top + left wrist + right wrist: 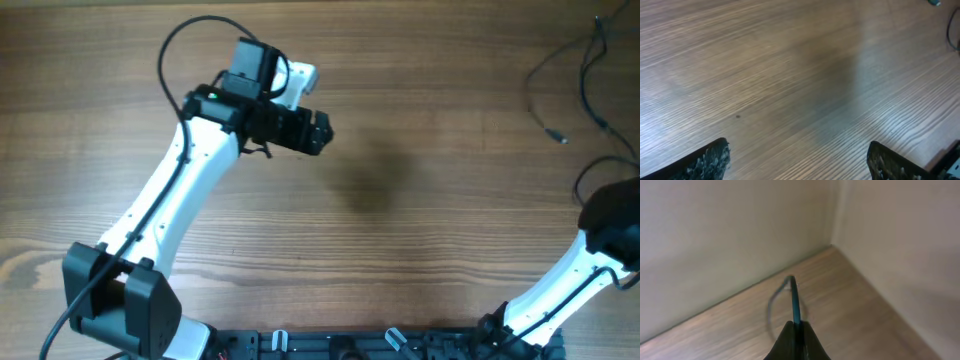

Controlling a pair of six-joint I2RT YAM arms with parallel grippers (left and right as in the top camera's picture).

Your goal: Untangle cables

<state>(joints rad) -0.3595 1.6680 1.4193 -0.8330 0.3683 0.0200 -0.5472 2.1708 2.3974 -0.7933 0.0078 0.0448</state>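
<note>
Wood-grain desk (420, 200), pale walls (715, 240). Right tool (796, 330) pinching cables (794, 297); left tool (799, 159) spread, well apart from them.

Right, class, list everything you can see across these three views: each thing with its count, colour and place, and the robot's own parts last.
table: one, brown wood grain, under everything
cables: thin loose strands, number unclear, black, far right part of the table
plug end: one, small, dark, on the table at a strand's free tip
walls: two, pale, meeting at a corner beyond the table edge
left arm: one, white with black joints, reaching in from the near left
left gripper: one, black, open, over bare wood
right arm: one, white and black, at the right edge
right gripper: one, black, shut on a strand of the cables
</note>
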